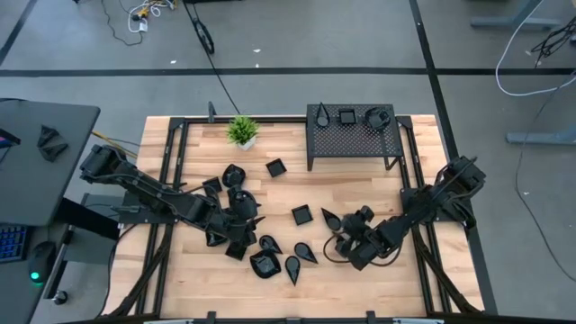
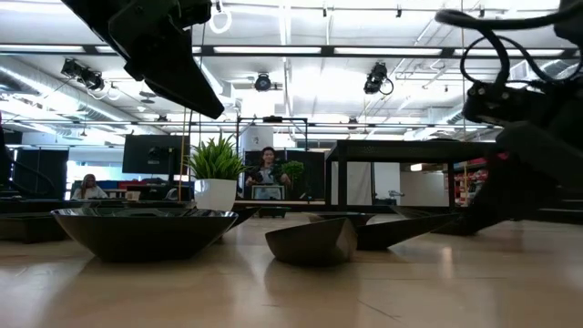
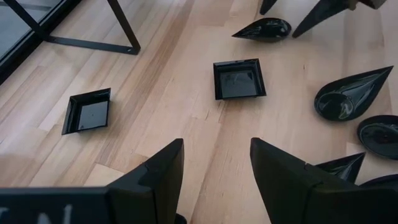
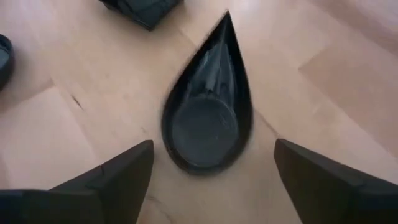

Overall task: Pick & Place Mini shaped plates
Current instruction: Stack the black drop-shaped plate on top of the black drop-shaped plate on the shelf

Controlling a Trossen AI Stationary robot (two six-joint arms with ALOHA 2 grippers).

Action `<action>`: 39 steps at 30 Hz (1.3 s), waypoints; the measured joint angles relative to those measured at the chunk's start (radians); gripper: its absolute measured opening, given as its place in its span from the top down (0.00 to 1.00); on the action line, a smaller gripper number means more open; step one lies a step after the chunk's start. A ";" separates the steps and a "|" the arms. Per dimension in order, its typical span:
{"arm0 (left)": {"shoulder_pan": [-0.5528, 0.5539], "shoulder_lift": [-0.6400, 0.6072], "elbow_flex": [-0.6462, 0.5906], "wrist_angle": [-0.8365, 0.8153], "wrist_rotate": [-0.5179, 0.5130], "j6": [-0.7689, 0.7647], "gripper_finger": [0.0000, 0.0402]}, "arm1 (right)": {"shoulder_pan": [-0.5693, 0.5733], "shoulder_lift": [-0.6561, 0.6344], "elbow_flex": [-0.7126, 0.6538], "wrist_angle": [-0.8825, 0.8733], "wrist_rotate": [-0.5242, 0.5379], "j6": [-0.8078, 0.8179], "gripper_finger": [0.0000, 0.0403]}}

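Observation:
Many small glossy black plates lie flat on the wooden table, most in a cluster (image 1: 243, 225) at its middle. My right gripper (image 4: 212, 146) is open above a teardrop plate (image 4: 208, 112), with one finger on each side of the plate's rounded end and touching nothing; the high view shows this gripper (image 1: 346, 236) beside that plate (image 1: 331, 219). My left gripper (image 3: 217, 162) is open and empty over bare wood at the cluster's edge (image 1: 245, 216). Ahead of it lie two square plates (image 3: 239, 79) (image 3: 87, 111) and teardrop plates (image 3: 348, 93).
A black perforated rack (image 1: 353, 133) stands at the far edge with three plates on top. A small green potted plant (image 1: 242, 131) stands to its left. Black frame rails (image 1: 171, 171) run along the table's left and right sides. People show in the room behind (image 2: 267, 169).

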 joint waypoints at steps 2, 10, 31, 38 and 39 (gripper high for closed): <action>0.000 0.000 0.000 0.000 0.000 -0.005 0.52 | -0.013 0.000 0.000 0.004 0.000 -0.027 0.19; 0.000 0.000 0.000 0.000 0.000 -0.008 0.52 | -0.067 0.000 0.000 0.057 -0.006 -0.143 0.28; 0.000 0.000 0.000 0.000 0.000 -0.008 0.52 | -0.075 -0.001 0.003 0.119 -0.017 -0.185 0.46; 0.000 0.000 0.000 0.000 0.000 -0.008 0.52 | -0.075 -0.020 0.004 0.118 -0.039 -0.185 0.46; 0.000 0.000 0.000 0.000 0.000 -0.008 0.52 | -0.075 -0.032 0.003 0.114 -0.041 -0.185 0.46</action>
